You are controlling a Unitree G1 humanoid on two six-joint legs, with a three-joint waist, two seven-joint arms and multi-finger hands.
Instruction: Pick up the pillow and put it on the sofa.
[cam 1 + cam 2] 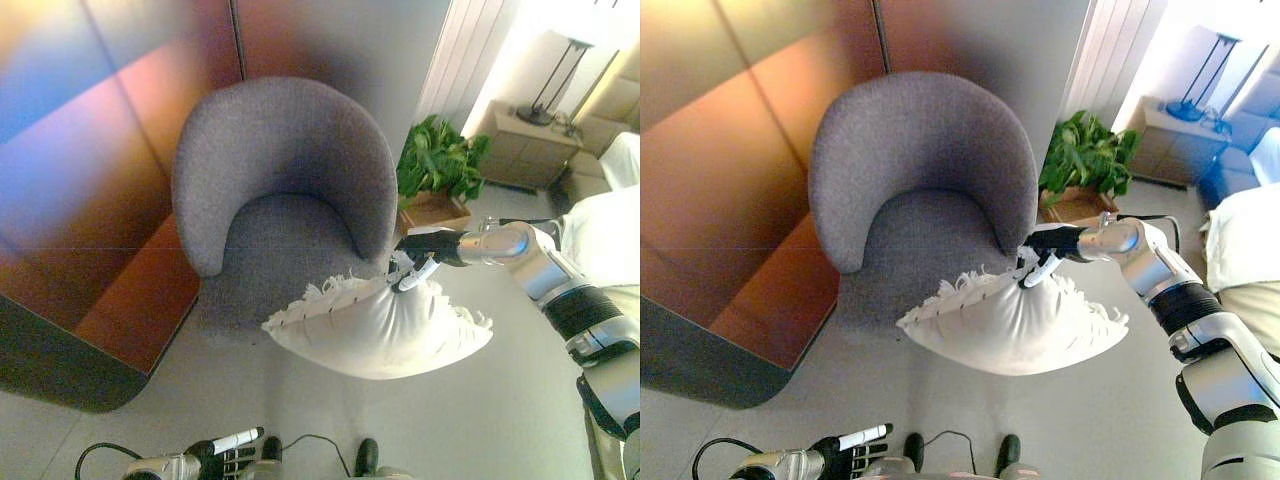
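Left eye view: right hand (425, 262) pinching the fringed white pillow (380, 325) aloft before the grey armchair (280, 170), left hand (225, 455) relaxed low; the right eye view also shows the right arm's lower reach.

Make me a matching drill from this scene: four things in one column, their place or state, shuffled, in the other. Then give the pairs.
Things:
1. white fringed pillow
2. grey upholstered tub armchair
3. green leafy potted plant
4. left hand

Places or states:
A. stands on the floor to the right of the seat
B. low at the bottom edge, holding nothing
C. hangs in the air, pinched at its top edge by the right hand
D. stands against the wall with nothing on its seat

Pairs: 1-C, 2-D, 3-A, 4-B
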